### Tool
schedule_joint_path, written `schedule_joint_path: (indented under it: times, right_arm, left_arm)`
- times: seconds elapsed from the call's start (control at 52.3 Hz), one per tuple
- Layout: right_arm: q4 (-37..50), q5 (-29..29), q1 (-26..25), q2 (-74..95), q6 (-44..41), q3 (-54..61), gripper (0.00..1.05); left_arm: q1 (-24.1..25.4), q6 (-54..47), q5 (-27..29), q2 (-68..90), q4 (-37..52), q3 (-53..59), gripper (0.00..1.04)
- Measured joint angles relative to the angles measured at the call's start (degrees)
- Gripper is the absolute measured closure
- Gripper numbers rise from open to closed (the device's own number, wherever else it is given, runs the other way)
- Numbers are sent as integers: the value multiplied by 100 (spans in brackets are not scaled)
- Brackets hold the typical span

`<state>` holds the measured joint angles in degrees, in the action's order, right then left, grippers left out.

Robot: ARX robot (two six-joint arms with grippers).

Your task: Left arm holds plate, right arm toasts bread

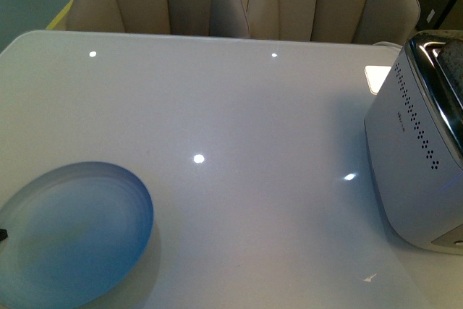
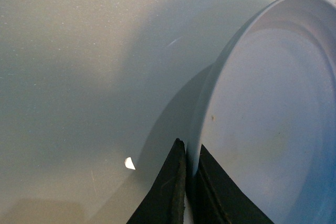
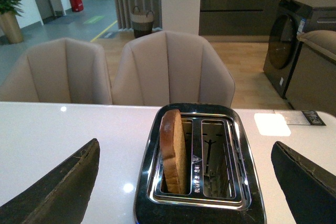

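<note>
At the near left corner of the white table (image 1: 239,142), the left gripper (image 2: 190,192) is clamped on the rim of the plate (image 1: 76,233), one dark jaw under the rim and one on the inner side, with almost no gap between them. In the front view only a small black tip shows at the plate's left edge. The plate is pale blue-grey with faint rings and looks tilted, its far rim raised off the tabletop with a shadow beneath; its dish is bare.

Over at the right edge of the table stands the toaster (image 1: 419,150), white-sided with a chrome top. The right wrist view looks down on it: the bread (image 3: 173,150) stands upright in one of its two slots, brown crust uppermost, barely above the slot's rim, while the other slot shows only wire guides. The right gripper (image 3: 184,182) is spread wide, its two dark fingers (image 3: 58,187) framing the toaster on either side and touching nothing.

Between plate and toaster the glossy tabletop is open, with only light reflections. Beige chairs (image 3: 173,69) stand along the far edge.
</note>
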<state>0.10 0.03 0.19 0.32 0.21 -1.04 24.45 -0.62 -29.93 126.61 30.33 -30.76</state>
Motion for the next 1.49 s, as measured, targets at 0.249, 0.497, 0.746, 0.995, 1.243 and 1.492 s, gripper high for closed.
schedule_joint_path:
  times: [0.249, 0.497, 0.746, 0.995, 1.243, 1.492]
  right_arm:
    - [0, -2, 0, 0, -2, 0, 9]
    - [0, -2, 0, 0, 0, 0, 9]
    - [0, -2, 0, 0, 0, 0, 9]
    - [0, -2, 0, 0, -2, 0, 9]
    - [0, -2, 0, 0, -2, 0, 9]
    - [0, -2, 0, 0, 0, 0, 9]
  left_arm:
    - [11, -216, -66, 444, 240, -367, 101]
    - [63, -249, -153, 774, 579, -557, 93]
    - [70, -219, -245, 769, 616, -566, 58]
    - [35, 87, -142, 109, 981, -380, 19]
    - [-592, 308, 647, -1808, 1064, 221, 7]
    - [-1493, 372, 1523, -4225, -269, 291, 7]
